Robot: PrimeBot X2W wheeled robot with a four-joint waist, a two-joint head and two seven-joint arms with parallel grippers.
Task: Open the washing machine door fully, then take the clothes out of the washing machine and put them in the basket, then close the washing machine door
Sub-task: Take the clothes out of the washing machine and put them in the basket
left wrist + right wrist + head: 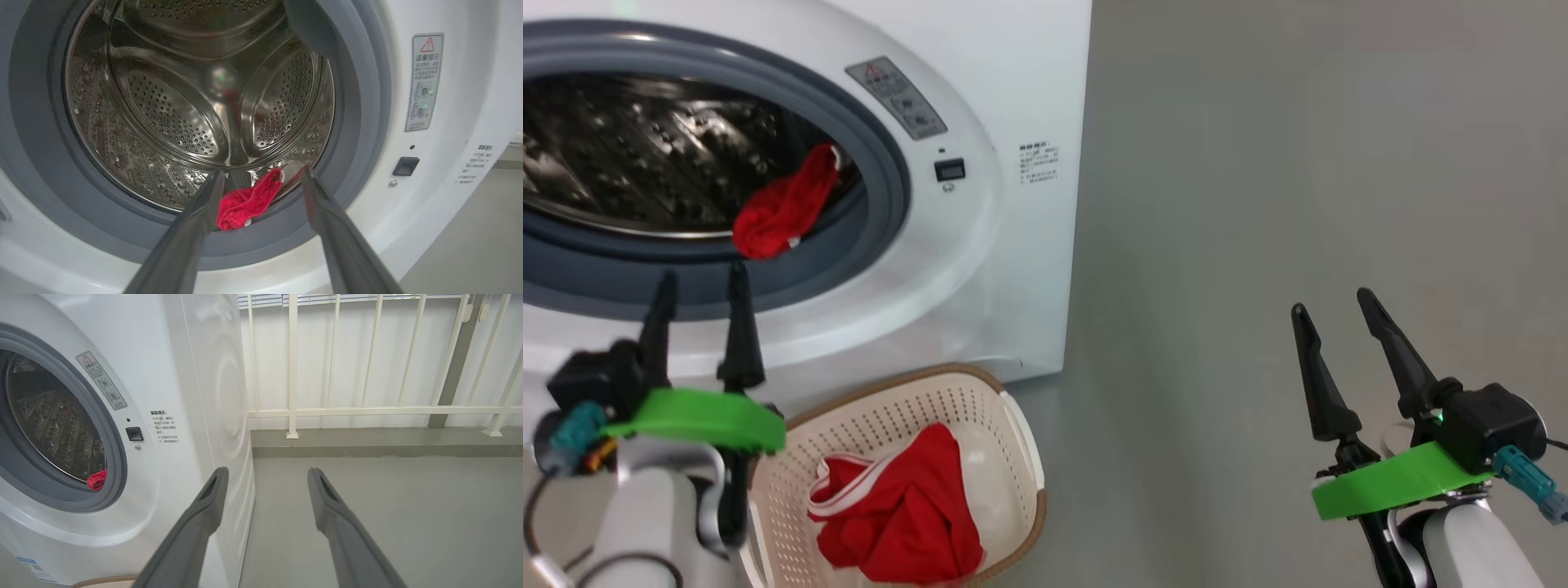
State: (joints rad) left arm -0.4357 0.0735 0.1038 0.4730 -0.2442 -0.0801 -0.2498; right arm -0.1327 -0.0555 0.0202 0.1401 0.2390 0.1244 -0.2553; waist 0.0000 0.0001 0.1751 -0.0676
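The white washing machine point(1013, 98) stands with its drum mouth uncovered; its door is out of view. One red garment point(784, 208) lies on the grey rubber ring at the drum's lower right edge, seen also as red cloth point(247, 200) in the left wrist view and a red scrap point(97, 479) in the right wrist view. More red clothes point(907, 510) with white trim lie in the cream basket point(1013, 433) on the floor before the machine. My left gripper point(703, 282) is open and empty, in front of the drum mouth, just short of the garment. My right gripper point(1331, 306) hangs open and empty over the floor, far right.
Grey floor point(1298, 163) stretches to the right of the machine. A white railing point(367, 412) on a raised kerb runs behind it. The basket's brown rim point(104, 580) sits close under the machine's front.
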